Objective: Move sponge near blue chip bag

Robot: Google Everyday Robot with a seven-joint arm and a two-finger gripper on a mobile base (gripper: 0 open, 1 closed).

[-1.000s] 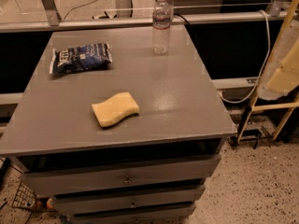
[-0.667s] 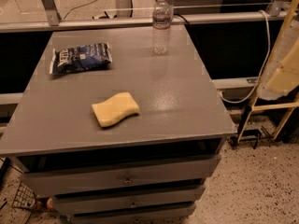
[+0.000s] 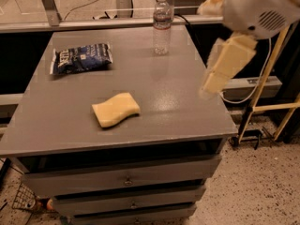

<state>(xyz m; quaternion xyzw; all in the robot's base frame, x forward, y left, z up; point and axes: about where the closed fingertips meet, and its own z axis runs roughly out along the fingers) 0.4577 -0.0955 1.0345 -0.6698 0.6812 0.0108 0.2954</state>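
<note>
1. The sponge [image 3: 116,109] lay flat on the table [image 3: 187,111], toward the front and a little left of centre, touching nothing.
2. The bag [image 3: 80,58] lay flat near the back left corner, well apart from the sponge. A bottle [image 3: 162,25] stood upright at the back edge, to the right of the bag.
3. The gripper [image 3: 213,78] hung over the table's right edge, higher than the sponge and well apart from it. Whether it was spread or pressed together could not be told.
4. The sponge looked like light, soft foam. It would probably squash under a pinch and spring back, and it seemed unlikely to slip or break.
5. The best hold was likely from above, across the waist where the wavy sides curve in, with a moderate squeeze.
6. The move looked just begun. The table surface just in front of the bag seemed a fair place to set the sponge down.
</note>
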